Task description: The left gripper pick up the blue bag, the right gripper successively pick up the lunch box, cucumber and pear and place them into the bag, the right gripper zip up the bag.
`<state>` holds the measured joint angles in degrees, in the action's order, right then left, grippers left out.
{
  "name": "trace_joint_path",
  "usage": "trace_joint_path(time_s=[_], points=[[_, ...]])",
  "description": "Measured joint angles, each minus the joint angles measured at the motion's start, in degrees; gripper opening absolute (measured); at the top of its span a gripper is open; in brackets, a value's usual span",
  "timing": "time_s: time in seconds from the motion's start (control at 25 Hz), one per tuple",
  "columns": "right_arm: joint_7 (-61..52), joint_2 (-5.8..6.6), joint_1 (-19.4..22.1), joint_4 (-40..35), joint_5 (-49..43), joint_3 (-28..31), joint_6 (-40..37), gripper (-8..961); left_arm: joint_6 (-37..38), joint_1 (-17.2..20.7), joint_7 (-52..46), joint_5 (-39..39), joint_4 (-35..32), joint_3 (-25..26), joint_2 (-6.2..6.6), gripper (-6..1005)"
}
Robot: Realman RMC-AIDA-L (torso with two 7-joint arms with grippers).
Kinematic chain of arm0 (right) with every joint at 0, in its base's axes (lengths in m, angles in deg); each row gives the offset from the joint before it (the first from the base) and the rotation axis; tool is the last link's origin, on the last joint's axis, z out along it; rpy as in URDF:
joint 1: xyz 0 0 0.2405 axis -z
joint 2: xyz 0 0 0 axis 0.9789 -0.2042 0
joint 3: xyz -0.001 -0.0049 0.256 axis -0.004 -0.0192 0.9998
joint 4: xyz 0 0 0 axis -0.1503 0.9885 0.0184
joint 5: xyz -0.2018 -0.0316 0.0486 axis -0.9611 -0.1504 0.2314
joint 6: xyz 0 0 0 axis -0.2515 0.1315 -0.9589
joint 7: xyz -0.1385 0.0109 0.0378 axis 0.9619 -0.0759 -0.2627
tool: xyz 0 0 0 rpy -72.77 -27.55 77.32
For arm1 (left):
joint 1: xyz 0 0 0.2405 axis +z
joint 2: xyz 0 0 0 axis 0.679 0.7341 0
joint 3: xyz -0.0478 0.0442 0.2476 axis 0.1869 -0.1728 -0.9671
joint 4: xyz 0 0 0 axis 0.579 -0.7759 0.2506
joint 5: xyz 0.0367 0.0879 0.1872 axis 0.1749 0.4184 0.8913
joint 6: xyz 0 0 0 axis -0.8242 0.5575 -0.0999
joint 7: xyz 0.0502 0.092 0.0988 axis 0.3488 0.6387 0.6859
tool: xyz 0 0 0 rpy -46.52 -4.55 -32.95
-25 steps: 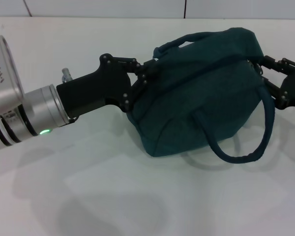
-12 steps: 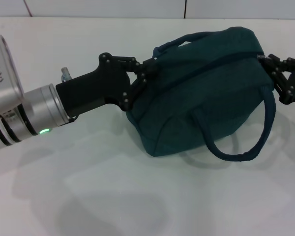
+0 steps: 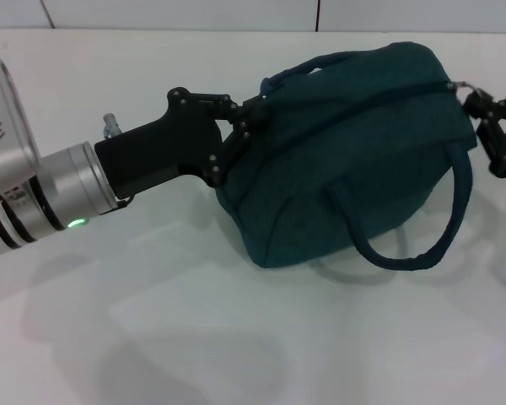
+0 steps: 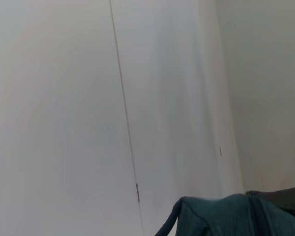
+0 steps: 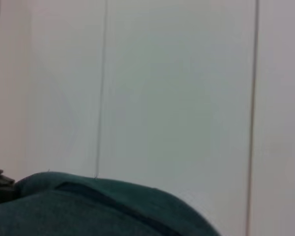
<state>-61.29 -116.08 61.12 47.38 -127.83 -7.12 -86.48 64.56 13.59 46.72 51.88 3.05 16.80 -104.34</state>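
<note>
The blue bag is a dark teal cloth bag lying on the white table, its zip line running along the top and one handle hanging at the front. My left gripper is shut on the bag's left end. My right gripper is at the bag's right end, shut on the small silver zip pull. The bag also shows in the left wrist view and in the right wrist view. The lunch box, cucumber and pear are out of view.
A small silver fitting sticks out from my left arm. The tiled wall runs along the table's far edge. Bare table lies in front of the bag.
My right gripper has shut on the zip pull at the bag's right end. My left gripper has stayed shut on the bag's left end.
</note>
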Motion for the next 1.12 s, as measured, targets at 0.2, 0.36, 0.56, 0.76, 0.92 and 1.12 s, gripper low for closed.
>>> trace_joint_path(time_s=[0.2, 0.36, 0.56, 0.76, 0.92, 1.12], points=[[0.4, -0.17, 0.2, 1.8, 2.3, 2.3, 0.0, 21, -0.1, 0.0, -0.3, -0.1, 0.1, 0.1, -0.01, 53], [0.4, -0.18, 0.4, 2.6, 3.2, 3.0, 0.7, 14, -0.1, 0.0, -0.5, -0.9, 0.1, 0.0, -0.01, 53], [0.0, -0.11, 0.0, 4.7, 3.8, 4.4, 1.9, 14, -0.1, -0.4, -1.6, -1.0, 0.3, 0.0, 0.10, 53], [-0.8, -0.11, -0.4, 5.0, 3.7, 4.5, 3.6, 15, -0.1, -0.8, -2.7, -1.3, 0.1, 0.0, -0.10, 61], [-5.5, -0.21, -1.7, 5.1, 3.0, 3.7, 3.8, 15, -0.4, -1.1, -0.8, -4.3, 1.0, -0.4, -0.89, 75], [-8.3, -0.20, -2.0, 4.9, 3.2, 4.1, 3.4, 73, -0.4, -1.3, 0.1, -7.5, 3.1, -0.7, -0.98, 93]])
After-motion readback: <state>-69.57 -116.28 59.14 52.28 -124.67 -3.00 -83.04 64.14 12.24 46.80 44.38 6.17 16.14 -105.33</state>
